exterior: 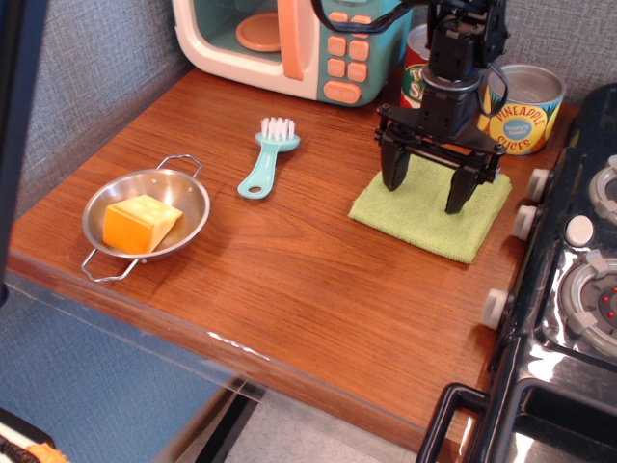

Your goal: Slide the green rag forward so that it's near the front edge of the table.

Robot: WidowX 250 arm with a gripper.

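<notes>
The green rag (420,214) lies flat on the reddish-brown table (289,280), at the back right next to the black toy stove. My gripper (426,196) hangs straight over the rag with its two black fingers spread wide, open and empty. The fingertips (393,180) are close above or just touching the cloth; I cannot tell which. The arm hides the rag's far edge.
A steel pan (146,218) holding an orange cheese block (140,223) sits at the front left. A teal brush (267,158) lies mid-table. A toy microwave (289,39), a tomato sauce can (415,72) and a pineapple can (523,108) stand at the back. The stove (569,289) borders the right side.
</notes>
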